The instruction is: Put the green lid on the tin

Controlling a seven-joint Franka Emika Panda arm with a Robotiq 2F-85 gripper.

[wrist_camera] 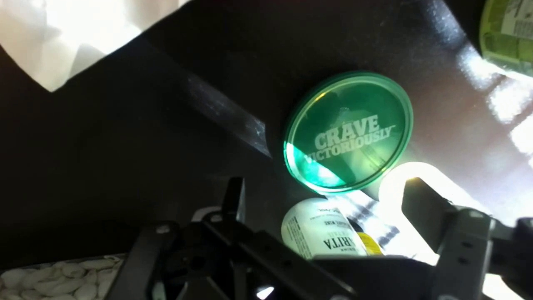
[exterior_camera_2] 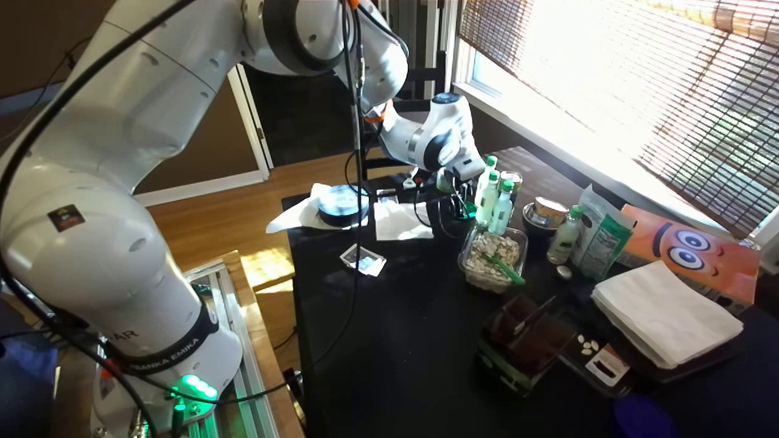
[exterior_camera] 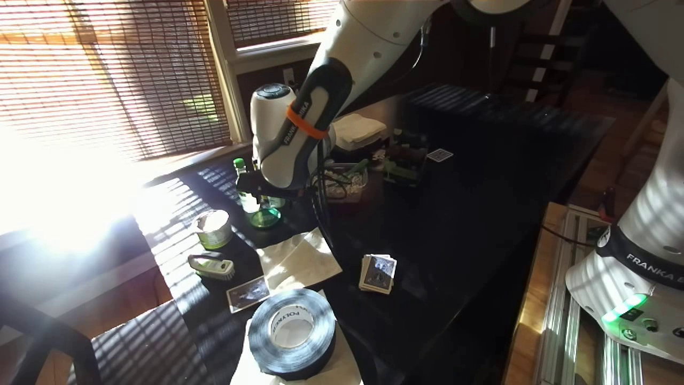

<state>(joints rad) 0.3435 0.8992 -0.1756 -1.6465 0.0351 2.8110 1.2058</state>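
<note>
Green lid [wrist_camera: 349, 132]: round, translucent, brightly lit along one edge, pale lettering "CRAVE VICTORIOUSLY". Gripper [wrist_camera: 328, 198]: jaws parted.

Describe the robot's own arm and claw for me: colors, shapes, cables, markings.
The arm is white with thick, rounded segments and dark trim. An orange band wraps it, partly covering FRANKA EMIKA lettering. Low down, a black collar reads FRANKA in white, above glowing green lights. Dark cables hang along it. The claw is black, with angular, bolted links and flat fingers.
</note>
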